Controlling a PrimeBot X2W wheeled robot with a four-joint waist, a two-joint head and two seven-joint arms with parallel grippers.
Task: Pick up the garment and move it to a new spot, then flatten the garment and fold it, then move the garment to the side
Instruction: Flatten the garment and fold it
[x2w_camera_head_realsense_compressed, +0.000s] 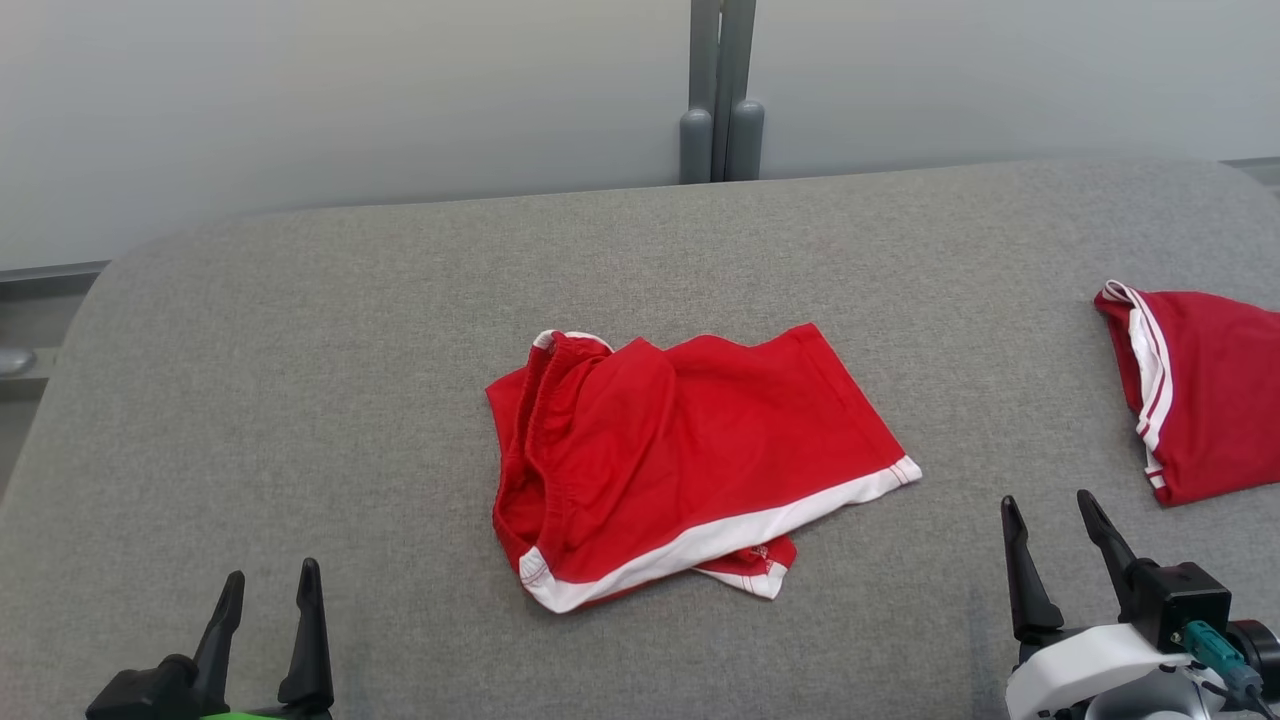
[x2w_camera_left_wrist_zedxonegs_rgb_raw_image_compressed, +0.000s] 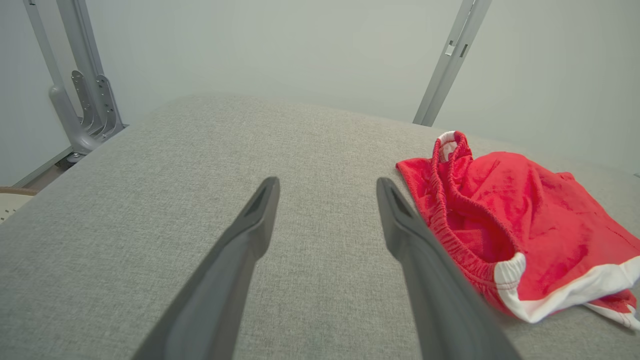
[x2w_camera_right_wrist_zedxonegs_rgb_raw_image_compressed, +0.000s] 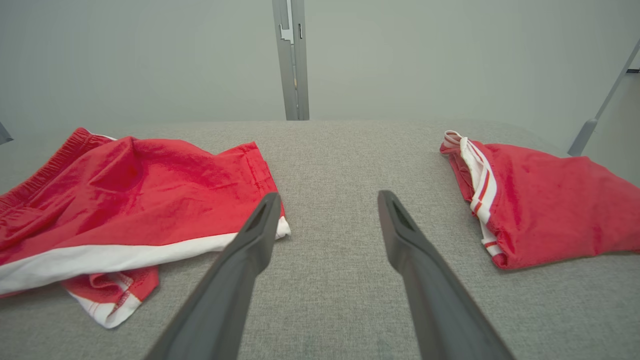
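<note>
A pair of red shorts (x2w_camera_head_realsense_compressed: 690, 450) with white trim is seen lying crumpled near the middle of a grey, fabric-covered bench (x2w_camera_head_realsense_compressed: 300, 380). The elastic waistband (x2w_camera_head_realsense_compressed: 540, 420) is turned toward the robot's left and gapes partly open. A broad white hem (x2w_camera_head_realsense_compressed: 740, 530) runs along the near edge, slanting up toward the right. A small piece of the other leg, also edged in white, sticks out from under that hem on the near side. The shorts are not flattened: folds and a raised ridge are visible across the cloth.

A second garment (x2w_camera_head_realsense_compressed: 1210, 390), red with white and red stripes along its left edge, is laid at the far right of the bench. It is well apart from the shorts and partly cut off by the edge of the head view.

The left end effector (x2w_camera_head_realsense_compressed: 272, 570) is held at the lower left over bare bench. Its two dark fingers (x2w_camera_head_realsense_compressed: 306, 640) are spread apart with nothing between them, and it is clear of the shorts.

The right end effector (x2w_camera_head_realsense_compressed: 1047, 498) is held at the lower right, between the shorts and the second garment. Its fingers are likewise spread and nothing is gripped. In the right wrist view, bare bench is seen between the fingers, and the corner of the white hem lies just behind the left-hand fingertip.

Behind the bench, a grey post (x2w_camera_head_realsense_compressed: 720, 90) is seen against a pale wall (x2w_camera_head_realsense_compressed: 300, 100).
</note>
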